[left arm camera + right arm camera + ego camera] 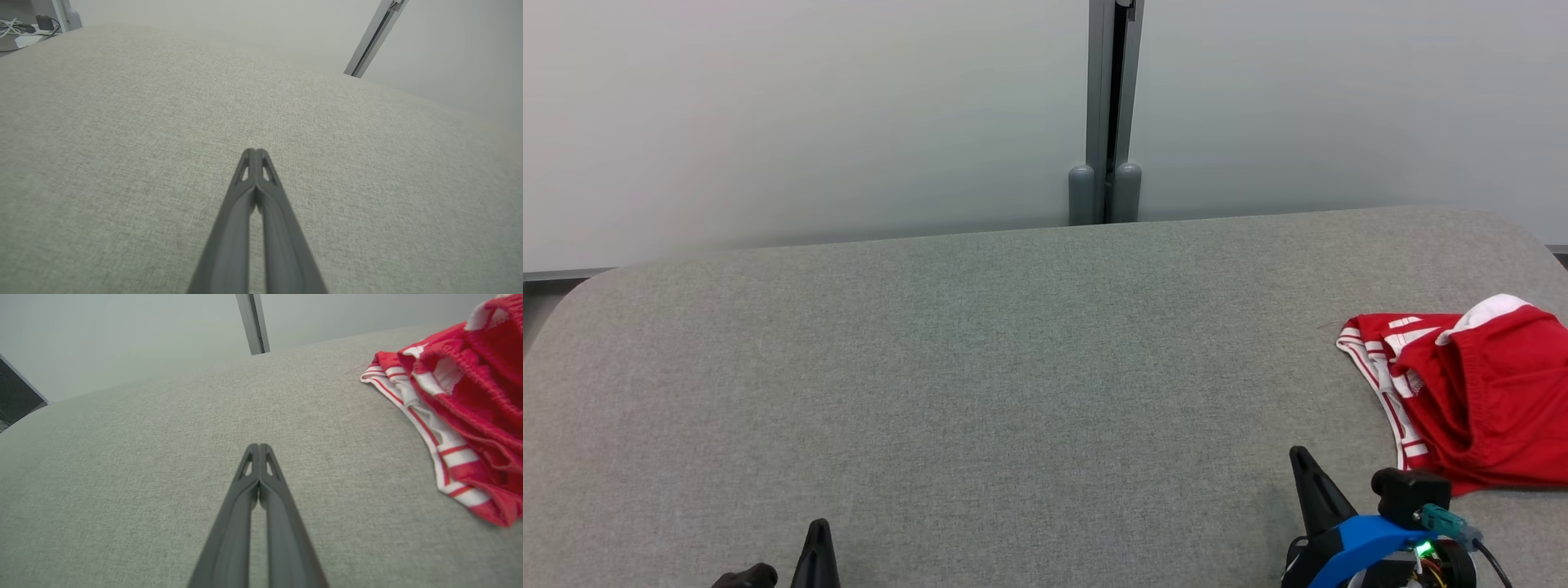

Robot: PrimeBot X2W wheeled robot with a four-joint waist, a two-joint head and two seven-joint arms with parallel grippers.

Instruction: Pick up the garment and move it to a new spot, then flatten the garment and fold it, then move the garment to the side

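Lying crumpled at the right edge of the head view, the garment is a pair of red shorts with white side stripes and a white band at the waist. It rests on the grey fabric-covered counter, partly cut off by the frame's right border, so its full extent cannot be judged. In the right wrist view the garment fills the upper right, with the striped hem nearest the middle of the frame.

Handling assessment: the cloth appears thin, soft and light, bunched into loose folds with layers lying one over another. It should drape and sag when lifted and is not fragile. The textured counter may drag on the fabric if it is slid, so lifting looks sounder than pulling.

Grasp points: the elastic waist ridge stands proud of the heap and offers the thickest, firmest bite. The striped hem lies flat against the counter and looks harder to pinch without catching one layer alone.

Right fingers: closed tip to tip, holding nothing, left of the garment and apart from it. At the lower right of the head view the right fingers sit near the hem.

Left fingers: likewise closed and empty, over bare counter, well apart from the garment.
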